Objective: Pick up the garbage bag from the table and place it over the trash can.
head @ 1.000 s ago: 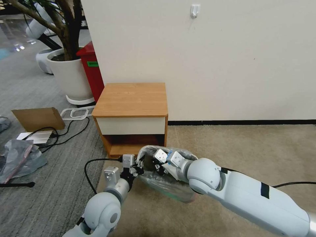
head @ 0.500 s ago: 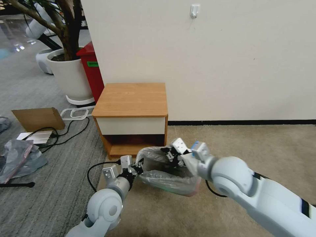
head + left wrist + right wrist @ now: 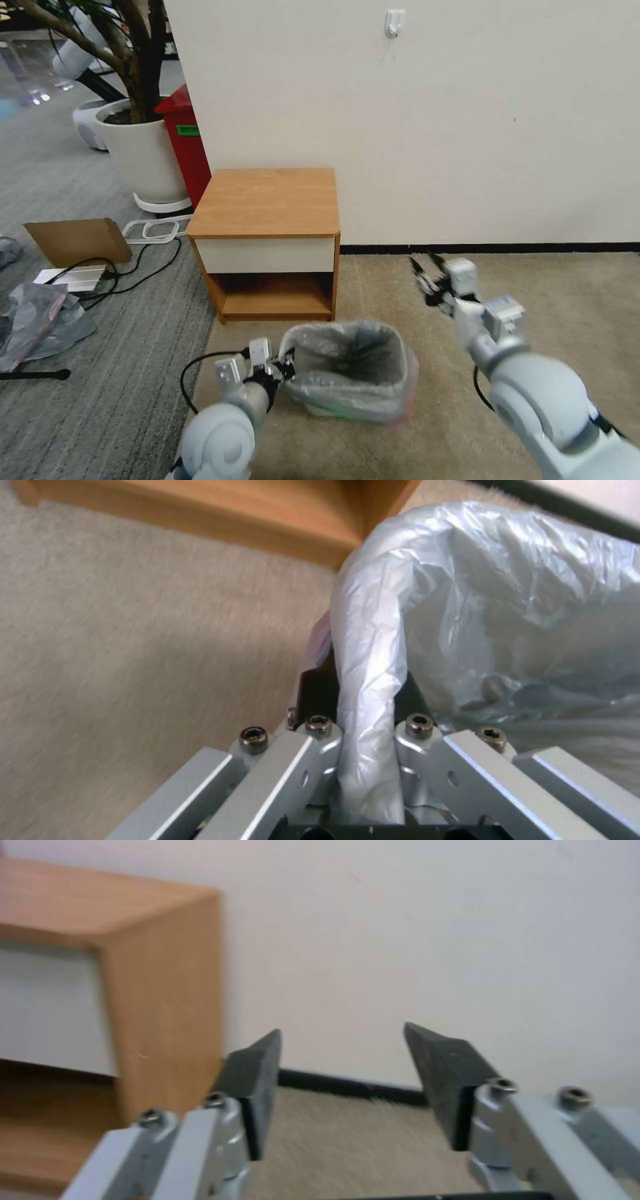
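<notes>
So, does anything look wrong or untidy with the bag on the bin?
Mostly fine: the garbage bag lines the trash can. Its skirt hangs crumpled and uneven outside, and the left pincer is shut on the bag's rim. The right pincer is open, apart.

No legible text, brand or no. anywhere; red bin (image 3: 181, 150) has a green label, too small to read; desk (image 3: 267, 200), bag (image 3: 347, 373), wall: no print visible.

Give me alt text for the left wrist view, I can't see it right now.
The left hand is shut on the rim of the garbage bag, a fold of grey plastic pinched between its fingers. Behind are beige carpet and the table base.
</notes>
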Tool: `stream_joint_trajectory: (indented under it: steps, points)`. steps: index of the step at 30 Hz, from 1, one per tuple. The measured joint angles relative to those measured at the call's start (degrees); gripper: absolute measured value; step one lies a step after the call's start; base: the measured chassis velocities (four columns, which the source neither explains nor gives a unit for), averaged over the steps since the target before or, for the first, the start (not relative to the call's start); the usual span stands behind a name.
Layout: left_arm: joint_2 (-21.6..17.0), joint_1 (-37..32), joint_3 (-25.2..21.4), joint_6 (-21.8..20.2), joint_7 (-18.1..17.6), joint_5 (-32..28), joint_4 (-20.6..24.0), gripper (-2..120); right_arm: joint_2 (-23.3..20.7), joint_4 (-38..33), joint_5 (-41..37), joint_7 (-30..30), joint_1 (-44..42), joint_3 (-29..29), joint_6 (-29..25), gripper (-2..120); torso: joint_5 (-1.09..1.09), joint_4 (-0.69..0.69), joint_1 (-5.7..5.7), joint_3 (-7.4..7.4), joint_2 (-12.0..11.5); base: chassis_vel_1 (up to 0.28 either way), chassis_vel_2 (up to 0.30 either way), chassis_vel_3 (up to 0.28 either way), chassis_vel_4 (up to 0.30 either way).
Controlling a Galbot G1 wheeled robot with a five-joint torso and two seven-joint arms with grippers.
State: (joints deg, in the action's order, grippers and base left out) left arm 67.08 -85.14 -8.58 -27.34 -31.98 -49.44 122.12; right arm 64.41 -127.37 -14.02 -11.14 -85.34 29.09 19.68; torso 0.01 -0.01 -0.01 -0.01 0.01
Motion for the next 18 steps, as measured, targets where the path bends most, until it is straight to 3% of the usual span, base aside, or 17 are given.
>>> stream_joint_trajectory:
  steps: [5, 11, 18]
  points:
    - [-1.0, -2.3, 1.3, 2.4, 0.1, 2.7, 0.7, 4, 4.6, 0.4, 1.3, -0.4, -3.6, 3.3, -3.0, 73, -0.01, 0.00, 0.01, 0.00, 0.0, 0.000, 0.000, 0.000, 0.000]
    - [0.0, -4.0, 1.0, 4.4, -0.1, 3.2, 0.7, 4, 5.3, 1.2, 1.4, -0.5, -2.1, 4.2, -2.9, 95, -0.02, 0.02, 0.00, 0.00, 0.0, 0.000, 0.000, 0.000, 0.000]
    - [0.1, -4.5, 1.0, 4.6, -0.7, 3.2, 0.5, 4, 5.4, 1.3, 1.2, -0.7, -1.4, 3.8, -2.1, 100, -0.01, 0.01, 0.00, 0.00, 0.0, 0.000, 0.000, 0.000, 0.000]
